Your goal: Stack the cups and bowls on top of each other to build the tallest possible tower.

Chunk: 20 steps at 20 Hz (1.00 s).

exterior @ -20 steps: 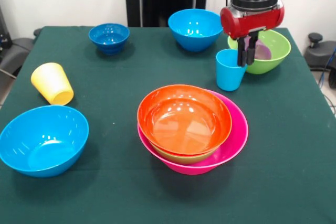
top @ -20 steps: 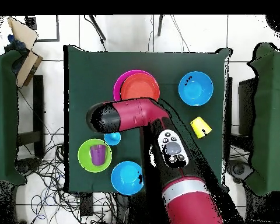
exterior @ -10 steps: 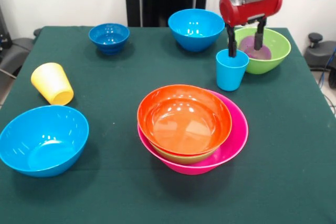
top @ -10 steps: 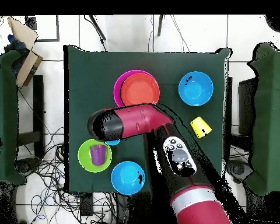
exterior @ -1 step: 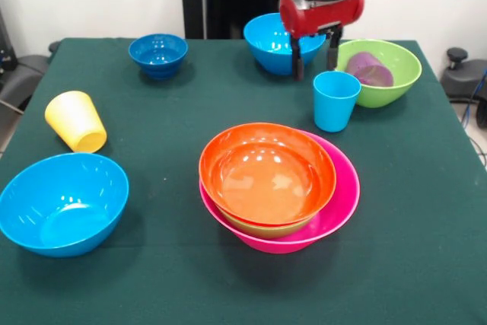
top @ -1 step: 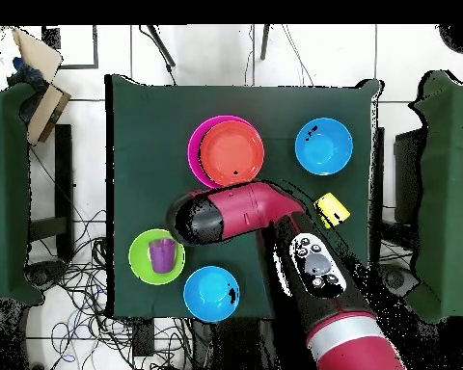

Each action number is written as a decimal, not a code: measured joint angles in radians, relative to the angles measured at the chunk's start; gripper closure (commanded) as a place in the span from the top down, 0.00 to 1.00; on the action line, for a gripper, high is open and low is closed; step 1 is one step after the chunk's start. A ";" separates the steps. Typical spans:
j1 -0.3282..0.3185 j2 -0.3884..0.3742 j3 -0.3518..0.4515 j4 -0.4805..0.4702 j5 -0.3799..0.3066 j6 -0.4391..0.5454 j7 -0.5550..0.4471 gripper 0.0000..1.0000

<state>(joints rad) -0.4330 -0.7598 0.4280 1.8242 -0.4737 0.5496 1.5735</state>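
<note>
Your gripper hung wide open and held nothing, up above the table beside the light blue cup, which stood upright just next to the green bowl.

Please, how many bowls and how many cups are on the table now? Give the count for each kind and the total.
Bowls: 7 — orange, pink, lime-green under the orange, lime-green at the back, 2 sky-blue, dark-blue.
Cups: 3 — light blue, yellow, purple.
Total: 10
</note>
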 measured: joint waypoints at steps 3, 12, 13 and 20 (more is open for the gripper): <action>0.000 0.007 0.000 0.000 -0.034 0.000 0.000 1.00; 0.019 0.050 0.001 -0.004 -0.087 0.000 0.000 1.00; 0.019 0.052 0.001 -0.004 -0.087 0.000 0.000 1.00; 0.020 0.083 0.001 -0.020 -0.089 0.000 0.000 1.00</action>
<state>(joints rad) -0.4129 -0.6764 0.4285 1.8042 -0.5629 0.5495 1.5735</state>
